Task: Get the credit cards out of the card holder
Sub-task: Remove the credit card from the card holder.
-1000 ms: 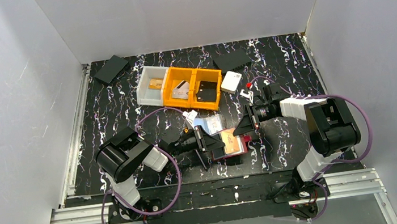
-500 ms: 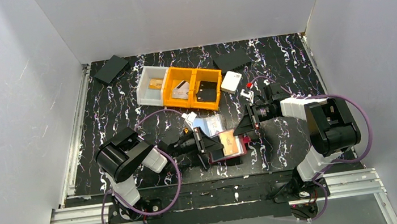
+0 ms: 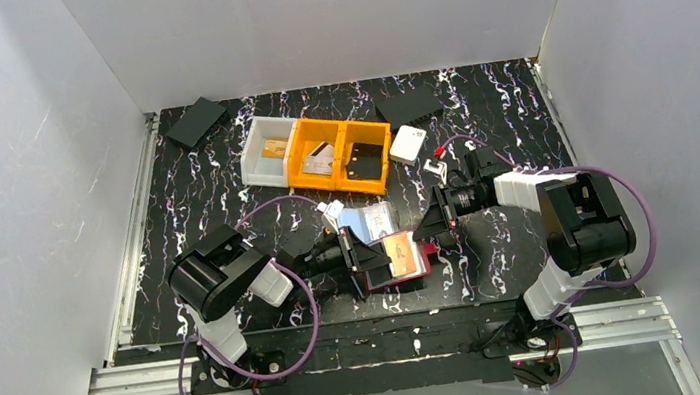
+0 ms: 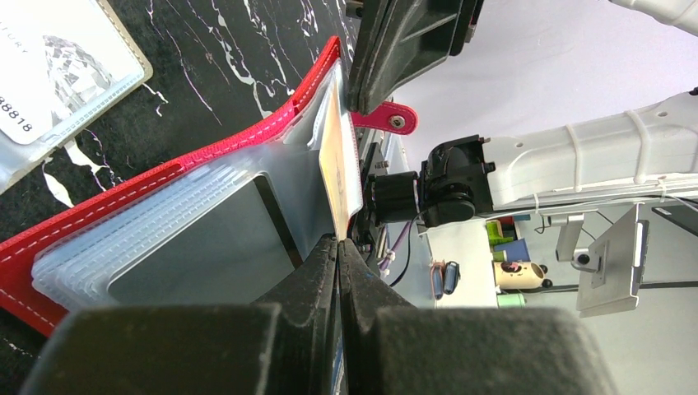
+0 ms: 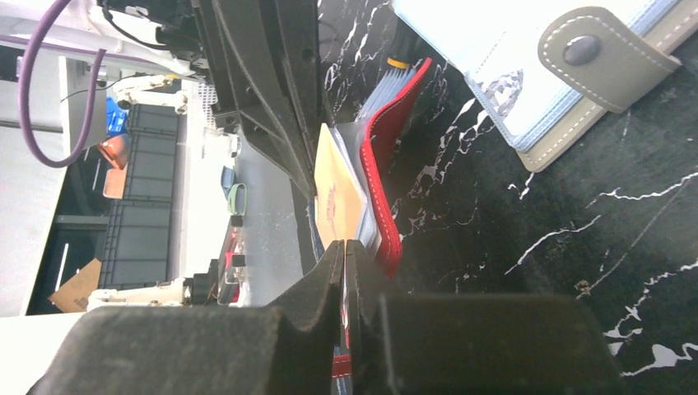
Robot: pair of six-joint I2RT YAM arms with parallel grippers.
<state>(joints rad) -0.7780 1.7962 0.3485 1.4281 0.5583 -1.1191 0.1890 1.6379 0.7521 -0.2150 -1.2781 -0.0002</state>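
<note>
- Meanwhile, the red card holder (image 3: 391, 275) has slid slightly toward 9 o'clock, at the worktop's (image 3: 203, 185) 6 o'clock edge.
- Both the left end effector (image 4: 337, 247) and right end effector (image 5: 346, 247) pinch shut on its upright sleeve; the orange card (image 4: 333, 177) sits inside, not yet extracted.

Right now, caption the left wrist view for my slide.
Left pincer shut at the edge of an orange card standing in the open red card holder.

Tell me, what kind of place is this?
Probably a robot test booth in a lab: plain white walls box in a black marbled tabletop, and two black-and-white robot arms stand by a silver metal frame.
</note>
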